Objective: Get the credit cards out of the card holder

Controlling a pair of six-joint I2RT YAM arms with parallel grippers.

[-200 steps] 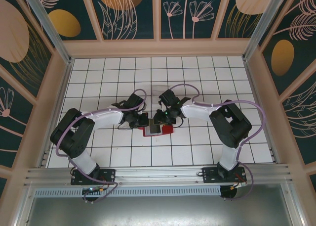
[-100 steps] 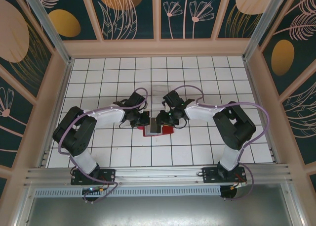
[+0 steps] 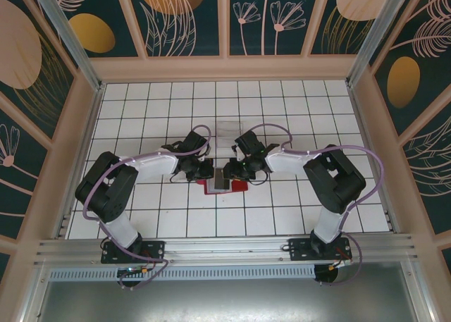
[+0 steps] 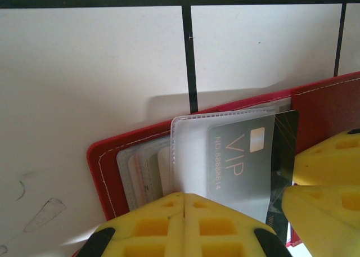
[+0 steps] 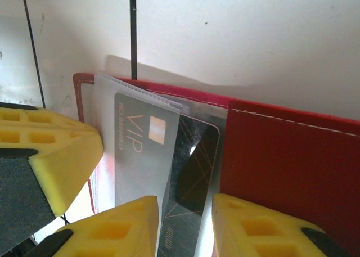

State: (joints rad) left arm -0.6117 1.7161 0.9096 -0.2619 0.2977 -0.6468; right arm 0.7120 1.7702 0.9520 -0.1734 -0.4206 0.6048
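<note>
Card holder (image 5: 281,156) open; left end effector (image 4: 184,220) closed atop sleeves (image 4: 188,156); right end effector (image 5: 185,229) narrowly straddles dark card (image 5: 194,172).

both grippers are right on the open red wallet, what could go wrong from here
1. The right gripper straddles the dark patterned VIP card, partly tucked in its clear plastic sleeve; closing could catch the sleeve too.
2. The left gripper, shut at the sleeves' edge, sits very close to the right one; they could bump.
3. The flat red stitched wallet may drag along if a pulled card sticks.
</note>
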